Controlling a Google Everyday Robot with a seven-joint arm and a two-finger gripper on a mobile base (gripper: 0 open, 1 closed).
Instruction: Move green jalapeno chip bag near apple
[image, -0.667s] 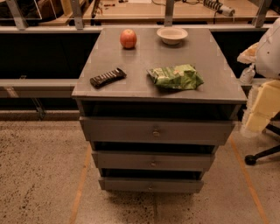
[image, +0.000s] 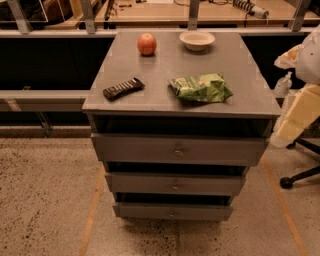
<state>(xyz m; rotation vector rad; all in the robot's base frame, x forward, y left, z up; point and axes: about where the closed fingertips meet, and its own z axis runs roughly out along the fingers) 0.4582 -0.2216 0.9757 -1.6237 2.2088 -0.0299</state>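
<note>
Green foil, likely light, crinkly and slippery: the green jalapeno chip bag (image: 201, 88) lies by the tabletop's (image: 225, 55) front edge, the apple (image: 147, 44) near the back edge. We'd pinch a raised crease. Our hand is only partly in view, and it is wide open.

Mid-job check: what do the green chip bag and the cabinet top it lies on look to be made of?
The green jalapeno chip bag: thin foil or plastic film, glossy; sharp crumples catch bright glints. The cabinet top: probably painted metal or laminate, matte grey; flat, even, no grain showing. The gripper is only partly in view; pale parts of it show at the right edge.
</note>
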